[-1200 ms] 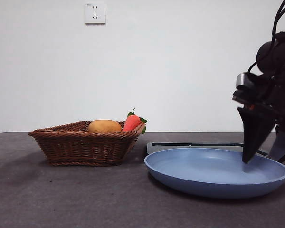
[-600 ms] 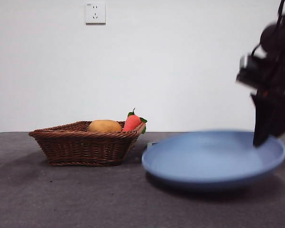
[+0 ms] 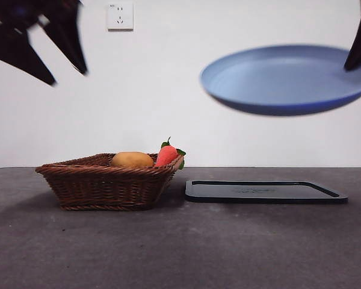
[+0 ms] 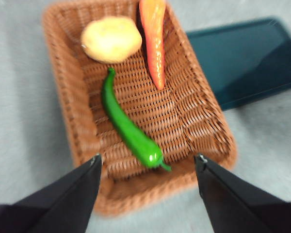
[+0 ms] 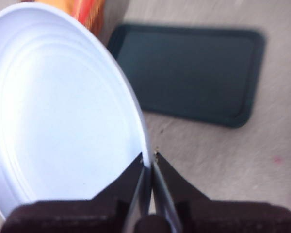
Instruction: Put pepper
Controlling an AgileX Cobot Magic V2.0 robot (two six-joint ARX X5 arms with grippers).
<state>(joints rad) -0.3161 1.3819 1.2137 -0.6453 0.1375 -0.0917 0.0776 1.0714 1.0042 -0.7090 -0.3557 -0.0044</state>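
A brown wicker basket [image 3: 105, 180] stands on the dark grey bench [image 3: 168, 247], left of centre in the front view. Inside it lie a rounded tan potato [image 4: 111, 39] and a reddish-orange carrot [image 4: 154, 36], side by side at one end; the carrot's green leaves [image 3: 171, 146] poke above the rim. Just beside the basket, a flat black tray [image 3: 265, 191] lies on the bench. A blue plate [image 3: 289, 78] hangs in the air above the tray, tilted and blurred. On the white wall [image 3: 198, 120] behind sits a white socket [image 3: 120, 16].
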